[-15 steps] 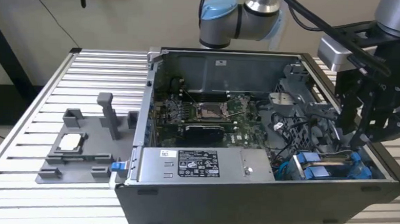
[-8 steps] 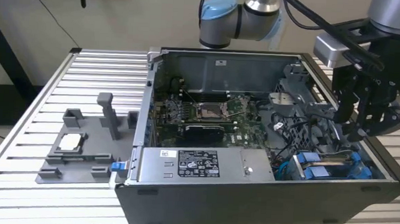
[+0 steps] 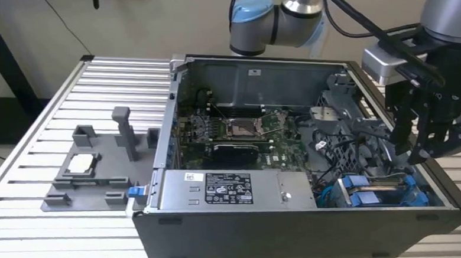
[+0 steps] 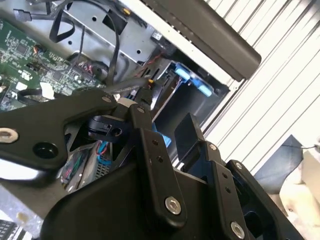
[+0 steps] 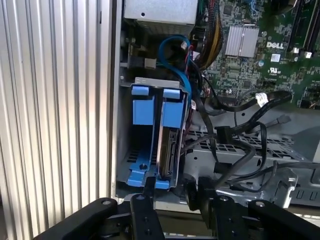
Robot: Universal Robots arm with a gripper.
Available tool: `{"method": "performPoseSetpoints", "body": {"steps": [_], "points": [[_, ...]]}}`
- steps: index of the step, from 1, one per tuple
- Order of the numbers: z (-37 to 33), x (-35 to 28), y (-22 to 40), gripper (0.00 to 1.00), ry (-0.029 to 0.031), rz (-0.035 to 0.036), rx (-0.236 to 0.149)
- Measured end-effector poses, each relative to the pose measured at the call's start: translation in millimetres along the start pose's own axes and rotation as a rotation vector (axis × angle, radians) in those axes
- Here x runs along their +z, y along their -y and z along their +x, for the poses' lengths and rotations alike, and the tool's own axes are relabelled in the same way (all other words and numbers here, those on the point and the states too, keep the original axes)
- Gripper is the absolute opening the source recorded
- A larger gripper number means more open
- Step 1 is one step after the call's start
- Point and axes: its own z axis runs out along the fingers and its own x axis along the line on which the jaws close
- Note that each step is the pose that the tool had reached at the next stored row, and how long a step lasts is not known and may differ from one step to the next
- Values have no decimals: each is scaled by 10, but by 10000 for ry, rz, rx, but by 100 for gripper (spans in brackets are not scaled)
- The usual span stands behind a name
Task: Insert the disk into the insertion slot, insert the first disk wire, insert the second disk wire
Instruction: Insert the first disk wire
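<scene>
The disk (image 5: 167, 150) stands on edge in the insertion slot at the case's corner, in its blue carrier (image 5: 172, 105); a second blue carrier (image 5: 142, 107) sits beside it. In the exterior view the disk (image 3: 383, 185) lies between blue tabs at the case's near right. My gripper (image 3: 413, 147) hangs just above that bay, open, with nothing between its fingers (image 5: 148, 188). Loose black disk wires (image 5: 235, 132) with connectors (image 5: 283, 120) lie over the metal cage beside the disk. In the second wrist view the gripper (image 4: 167, 117) hovers over the blue carrier (image 4: 192, 80).
The open computer case (image 3: 304, 227) rests on a slatted aluminium table (image 3: 23, 171). Inside it are a power supply (image 3: 227, 188) and a motherboard (image 3: 239, 129). A grey fixture (image 3: 94, 169) sits on the exterior view's left. Cable bundles (image 5: 210, 40) crowd the bay.
</scene>
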Motion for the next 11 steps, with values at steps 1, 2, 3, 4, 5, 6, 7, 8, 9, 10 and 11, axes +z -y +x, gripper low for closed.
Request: {"method": "performPoseSetpoints", "body": {"steps": [1, 2, 3, 4, 5, 6, 7, 8, 9, 10, 11], "points": [[-3, 4, -1, 47, -7, 76, -33], [-7, 8, -1, 47, -22, 119, -58], [-16, 14, -2, 47, -48, 146, -77], [-27, 18, -1, 47, -75, 151, -90], [-41, 21, 0, 47, -112, 148, -100], [-54, 23, 0, 47, -142, 151, -108], [-64, 26, 0, 47, -150, 160, -110], [-65, 26, 0, 47, -151, 161, -112], [-66, 26, 0, 47, -151, 161, -113], [-69, 26, 1, 47, -151, 165, -113], [-72, 27, 0, 47, -153, 169, -113]]}}
